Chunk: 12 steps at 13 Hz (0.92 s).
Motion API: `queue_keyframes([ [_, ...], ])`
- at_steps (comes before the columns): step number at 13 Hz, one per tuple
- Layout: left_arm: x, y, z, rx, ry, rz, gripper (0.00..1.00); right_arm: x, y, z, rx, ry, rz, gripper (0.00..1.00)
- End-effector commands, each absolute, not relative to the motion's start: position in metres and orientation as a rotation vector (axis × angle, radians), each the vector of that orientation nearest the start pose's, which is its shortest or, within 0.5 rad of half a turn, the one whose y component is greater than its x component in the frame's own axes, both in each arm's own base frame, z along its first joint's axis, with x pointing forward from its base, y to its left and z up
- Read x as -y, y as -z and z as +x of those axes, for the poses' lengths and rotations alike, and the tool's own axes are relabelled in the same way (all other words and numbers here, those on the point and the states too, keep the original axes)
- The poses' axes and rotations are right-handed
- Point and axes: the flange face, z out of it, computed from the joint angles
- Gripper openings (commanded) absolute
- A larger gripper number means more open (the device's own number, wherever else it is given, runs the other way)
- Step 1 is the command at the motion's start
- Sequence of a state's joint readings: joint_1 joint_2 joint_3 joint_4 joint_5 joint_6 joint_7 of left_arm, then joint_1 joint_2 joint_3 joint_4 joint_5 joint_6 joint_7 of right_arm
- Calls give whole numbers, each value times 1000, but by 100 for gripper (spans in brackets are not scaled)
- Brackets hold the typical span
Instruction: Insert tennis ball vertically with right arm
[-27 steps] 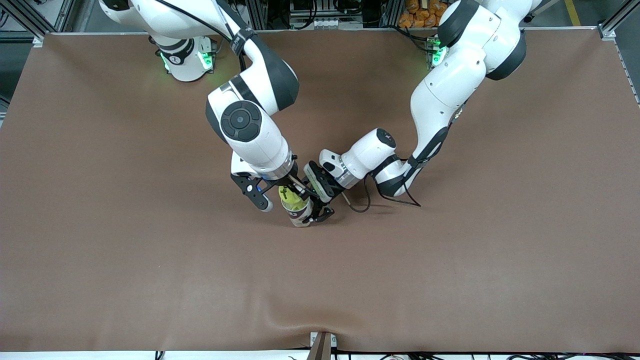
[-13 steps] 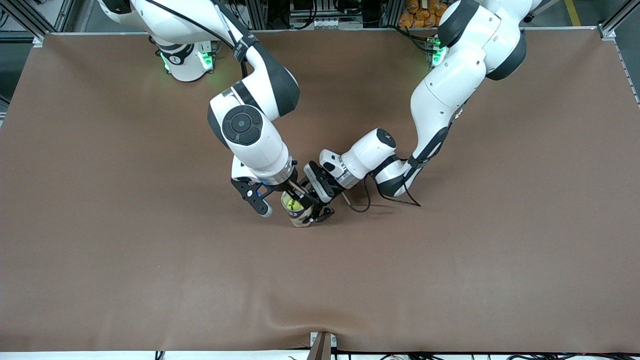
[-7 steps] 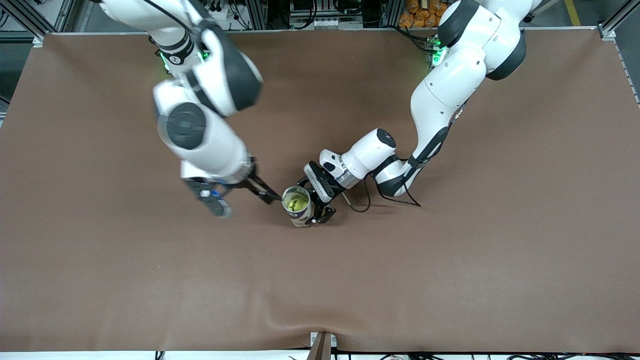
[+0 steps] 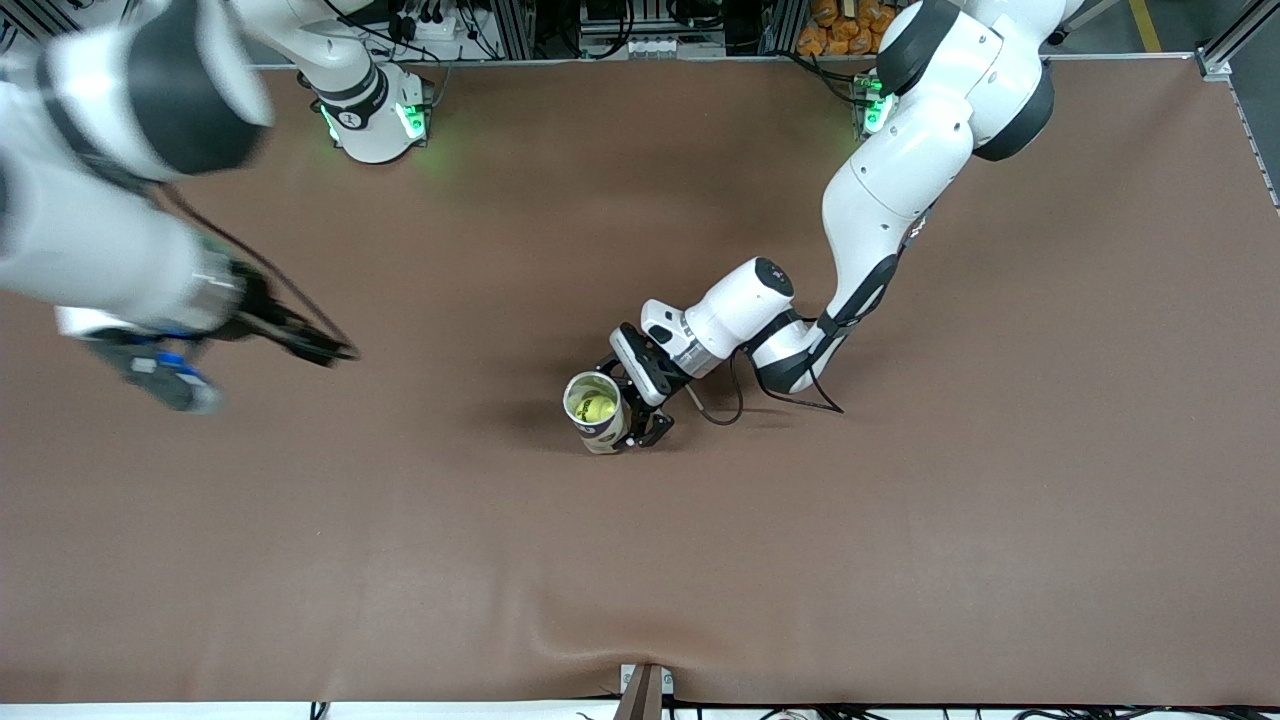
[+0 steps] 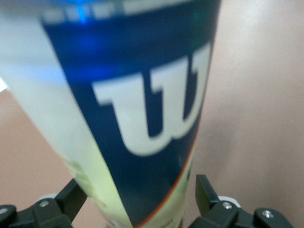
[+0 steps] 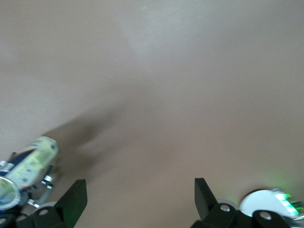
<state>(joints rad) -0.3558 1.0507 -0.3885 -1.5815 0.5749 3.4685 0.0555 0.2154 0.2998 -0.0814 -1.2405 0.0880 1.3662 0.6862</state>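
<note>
Left fingers [image 4: 612, 400] spread around upright can [image 4: 594, 411]; right fingers [image 4: 258, 366] apart, raised.

Right arm [image 4: 110, 240] motion-blurred and cut off at front view's edge; can [image 5: 137, 118] fills left wrist view, top and base cropped; ball [image 4: 591, 407] only partly visible inside can.

the right tool [image 4: 245, 355] has swung away from above the can [image 4: 596, 412], up and out toward the right arm's end of the table [image 4: 640, 560], fingers spread and holding nothing. the ball [image 4: 594, 407] it held over the can mouth now sits inside. the left tool [image 4: 640, 405] has loosened its grip on the can.
</note>
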Motion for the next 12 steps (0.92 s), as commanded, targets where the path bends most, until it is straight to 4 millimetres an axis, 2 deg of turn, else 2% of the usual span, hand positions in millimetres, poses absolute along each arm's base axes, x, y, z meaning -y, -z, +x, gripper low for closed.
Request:
queue_keyframes([
  [1, 471, -163, 530, -1693, 1487, -2798, 100, -31, -611, 600, -771, -274, -3015, 100],
  [3, 469, -160, 527, -1705, 1473, -2797, 100, 16, -616, 598, -725, -258, -3007, 100],
  [4, 465, -160, 527, -1698, 1463, -2805, 100, 32, -618, 595, -643, -264, -3011, 100],
  [6, 461, -162, 529, -1692, 1460, -2806, 100, 38, -619, 593, -519, -266, -3029, 100],
  [9, 459, -161, 524, -1693, 1440, -2820, 100, 32, -619, 595, -497, -259, -3042, 100],
  [12, 453, -162, 522, -1678, 1419, -2843, 100, 29, -627, 596, -482, -224, -3042, 100],
])
